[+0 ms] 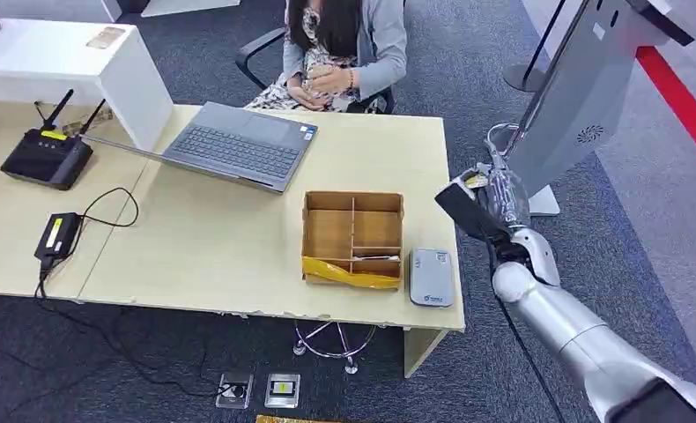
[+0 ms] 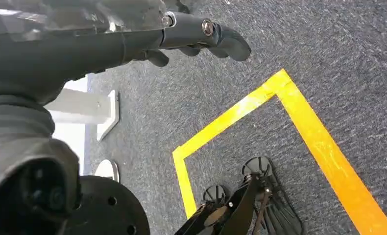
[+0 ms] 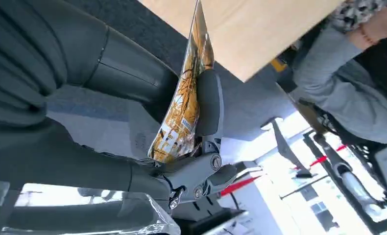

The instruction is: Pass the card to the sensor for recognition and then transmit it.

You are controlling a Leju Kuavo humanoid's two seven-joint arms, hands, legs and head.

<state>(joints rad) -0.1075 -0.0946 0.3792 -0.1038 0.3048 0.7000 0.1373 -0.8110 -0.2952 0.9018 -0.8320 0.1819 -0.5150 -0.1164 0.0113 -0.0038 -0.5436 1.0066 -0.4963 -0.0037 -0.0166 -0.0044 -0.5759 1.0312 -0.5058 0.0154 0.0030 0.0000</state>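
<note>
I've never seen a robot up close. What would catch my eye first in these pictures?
Probably the silver right arm reaching past the table's right end, its right hand pinching a glossy yellow-patterned card. On the pale wooden table sits an open cardboard box with dividers, and right beside it a small grey card reader near the front edge. A person sits at the far side behind an open grey laptop.

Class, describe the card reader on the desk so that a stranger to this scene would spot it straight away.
Start at the pale wooden desk and go to its front right corner. There a brown cardboard divider box stands, and the card reader lies flat just right of it. It is a small grey device with rounded corners, far smaller than the laptop.
</note>
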